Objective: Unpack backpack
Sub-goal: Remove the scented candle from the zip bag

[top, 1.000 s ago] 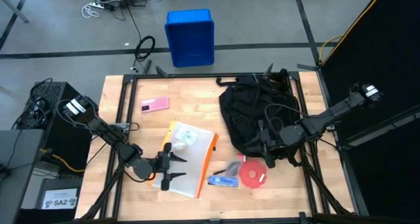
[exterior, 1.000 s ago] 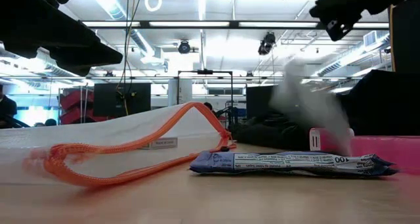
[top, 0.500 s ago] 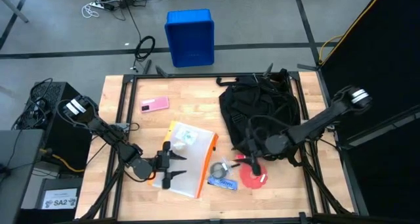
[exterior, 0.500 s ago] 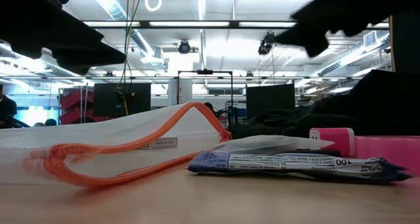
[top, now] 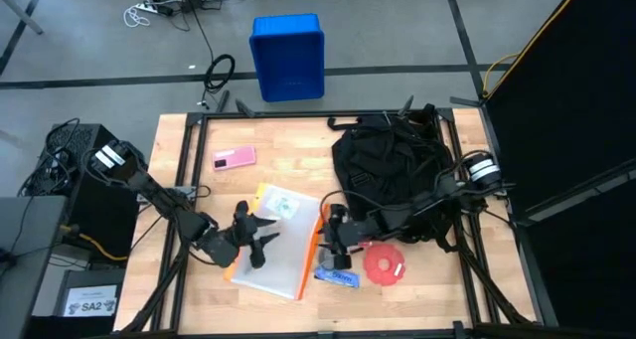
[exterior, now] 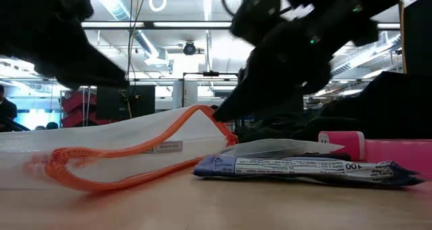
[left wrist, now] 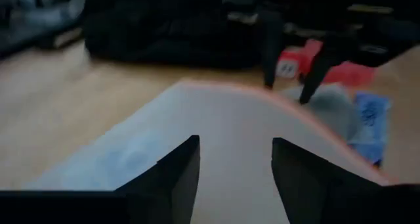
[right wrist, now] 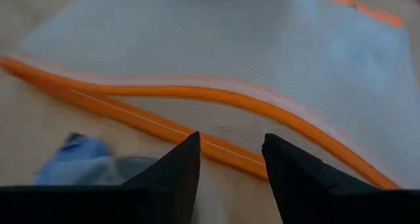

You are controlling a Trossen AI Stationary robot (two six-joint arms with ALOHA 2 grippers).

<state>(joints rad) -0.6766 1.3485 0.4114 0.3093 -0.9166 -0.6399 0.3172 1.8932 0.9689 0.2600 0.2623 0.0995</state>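
The black backpack (top: 393, 170) lies at the table's far right, straps loose. A white mesh pouch (top: 283, 238) with an orange zip edge (right wrist: 216, 99) lies flat in the middle. My left gripper (top: 255, 236) hovers open over the pouch's left half, its fingers (left wrist: 177, 171) apart above the mesh. My right gripper (top: 334, 236) is open and slants down at the pouch's right edge, where the orange edge arches up (exterior: 209, 115). The orange zip runs just ahead of its fingers (right wrist: 177, 165). My right gripper's fingertips come down right at the pouch's raised orange edge (exterior: 217, 119), slanting in from the table's right. Whether they touch it, I cannot tell.
A blue packet (top: 336, 276) with a grey packet (exterior: 283, 148) on it lies just right of the pouch, beside a pink round thing (top: 383, 265). A pink card (top: 234, 158) lies at the far left. A blue crate (top: 288, 56) stands on the floor beyond the table.
My right gripper has swung down from beside the backpack toward the table's left, to the pouch's orange edge. The grey packet, a blur in the air a second ago, has come to rest on the blue packet. My left gripper has turned and shifted farther over the pouch.
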